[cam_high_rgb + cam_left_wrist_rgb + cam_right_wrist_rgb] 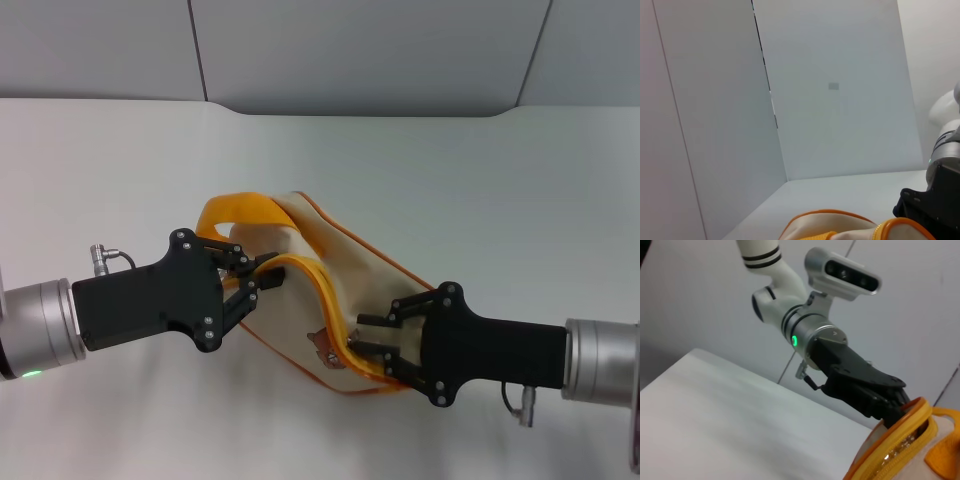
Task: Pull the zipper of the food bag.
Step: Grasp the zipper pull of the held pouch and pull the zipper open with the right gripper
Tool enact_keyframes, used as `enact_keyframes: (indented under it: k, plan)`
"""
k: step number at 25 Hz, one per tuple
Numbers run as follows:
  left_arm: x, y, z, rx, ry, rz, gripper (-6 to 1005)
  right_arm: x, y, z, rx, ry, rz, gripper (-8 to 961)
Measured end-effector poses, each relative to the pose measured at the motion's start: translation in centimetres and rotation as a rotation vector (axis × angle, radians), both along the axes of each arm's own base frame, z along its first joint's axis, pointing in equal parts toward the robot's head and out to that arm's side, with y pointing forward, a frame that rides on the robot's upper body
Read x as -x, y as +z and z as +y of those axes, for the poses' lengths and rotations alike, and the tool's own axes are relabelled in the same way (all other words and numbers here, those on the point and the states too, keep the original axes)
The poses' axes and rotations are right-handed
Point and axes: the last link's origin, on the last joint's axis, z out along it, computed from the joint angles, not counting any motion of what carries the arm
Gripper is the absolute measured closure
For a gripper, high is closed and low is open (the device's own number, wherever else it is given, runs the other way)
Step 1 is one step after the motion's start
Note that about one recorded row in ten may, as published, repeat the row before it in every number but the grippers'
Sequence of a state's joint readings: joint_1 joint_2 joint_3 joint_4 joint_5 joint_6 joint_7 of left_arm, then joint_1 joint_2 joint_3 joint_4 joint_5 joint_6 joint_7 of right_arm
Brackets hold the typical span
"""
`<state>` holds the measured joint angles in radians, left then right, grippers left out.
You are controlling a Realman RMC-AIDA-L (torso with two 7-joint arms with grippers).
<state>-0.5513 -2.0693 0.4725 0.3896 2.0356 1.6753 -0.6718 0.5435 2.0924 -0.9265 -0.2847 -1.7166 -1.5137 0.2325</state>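
Beige boxy fabric food bag (330,290) with orange piping sits mid-table on the white tabletop (480,180), lying diagonally between your two arms. Bear print (325,345) faces you on its near side. Yellow-orange zip band (320,290) curves along the bag's top edge. Yellow loop handle (240,215) sticks up at the bag's left end.

Your black left gripper (262,278) is at that left end, fingers clenched on the zip band's end; pull tab itself is hidden. In the right wrist view you see the same left gripper (897,402) pressed to the band (900,440) with its teeth showing.

Your black right gripper (375,333) is at the bag's lower right corner, fingers spread apart, lower finger touching the band there.
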Motion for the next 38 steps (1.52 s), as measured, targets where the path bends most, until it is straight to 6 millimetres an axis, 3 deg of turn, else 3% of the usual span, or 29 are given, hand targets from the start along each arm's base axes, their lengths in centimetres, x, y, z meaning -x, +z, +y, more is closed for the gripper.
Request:
enact_keyframes:
  k: [4,14,34,38]
  plan:
    - [-0.1,0.0,0.1,0.001,-0.003,0.0,891,0.3,-0.1,0.3,0.01,0.058,-0.049,731]
    - [-0.2,0.1,0.3,0.0,-0.005,0.002,890,1.0,1.4,1.9,-0.047,0.123,-0.107,757]
    - [-0.5,0.1,0.5,-0.002,-0.007,-0.005,886,2.0,0.7,1.9,0.014,0.175,-0.171,838]
    - [-0.3,0.2,0.5,-0.015,0.009,-0.016,885,1.7,0.8,1.7,0.013,0.162,-0.17,916]
